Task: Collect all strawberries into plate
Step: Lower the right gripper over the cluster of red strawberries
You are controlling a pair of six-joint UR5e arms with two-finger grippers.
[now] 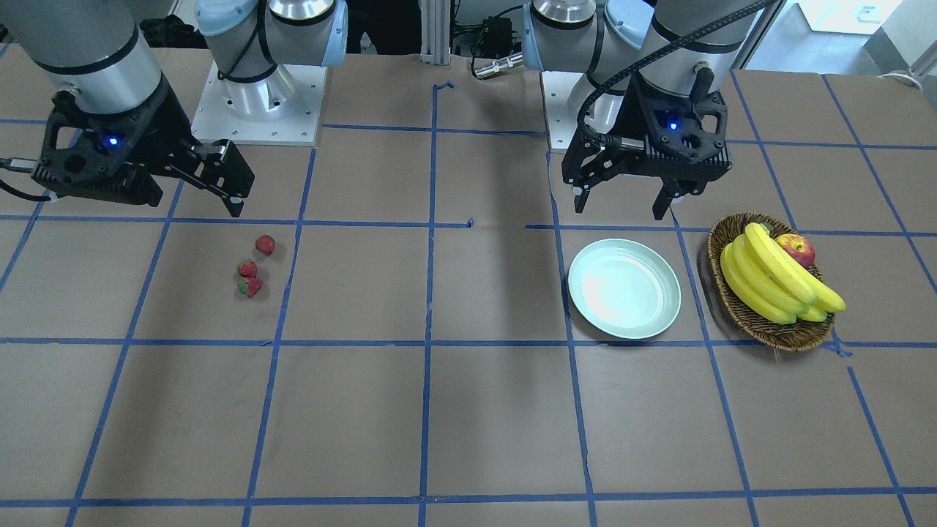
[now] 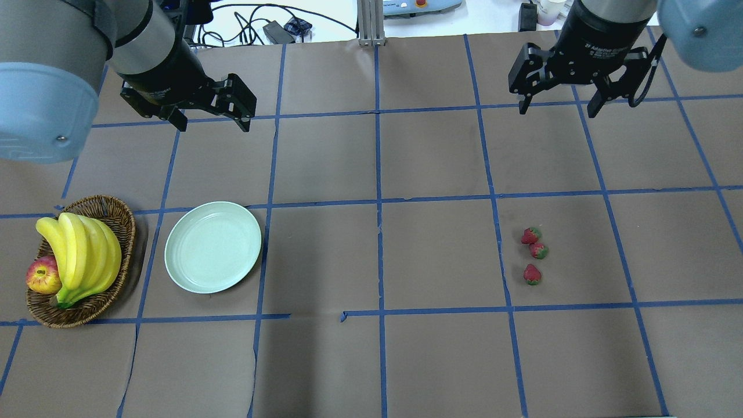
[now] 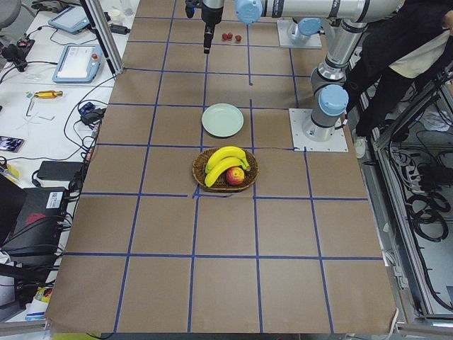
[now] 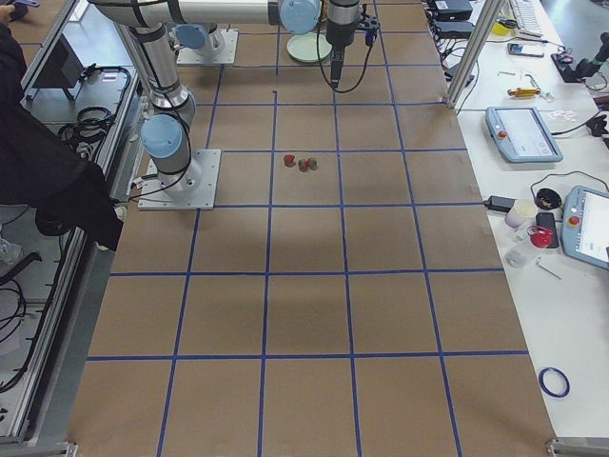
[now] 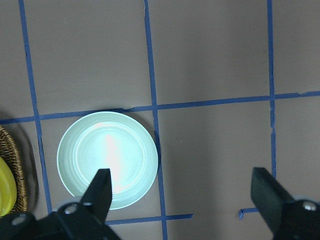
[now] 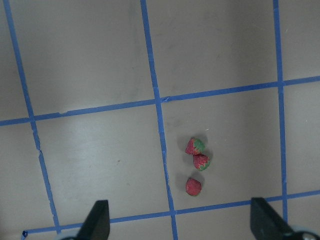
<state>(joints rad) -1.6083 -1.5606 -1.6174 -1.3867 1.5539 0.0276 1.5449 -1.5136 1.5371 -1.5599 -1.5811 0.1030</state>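
Overhead exterior view: three strawberries (image 2: 538, 250) sit in a short row on the table (image 2: 377, 360), low under the right gripper (image 2: 560, 107), and none is in the plate (image 2: 213, 247) yet. The right gripper hangs above the table with its jaws spread wide, holding nothing. The left gripper (image 2: 213, 123) is likewise wide open and empty, hanging up over the plate's side of the table. In the right wrist view the berries lie between the two fingers (image 6: 98, 220), a touch off centre toward the finger on that view's right. The row runs crosswise to the line joining the fingertips. The far two berries touch or nearly do, and the lone strawberry (image 6: 193, 186) lies just apart from them, closest to the fingers. Judgement: the right arm is clearly the nearer one, and the lone berry looks the easiest first pick because it has free space around it. The plate is well apart from the right gripper, across the table under the left one. Past the plate from there is a basket (image 2: 119, 212) holding bananas (image 2: 81, 249) and an apple (image 2: 42, 276), which are not targets.
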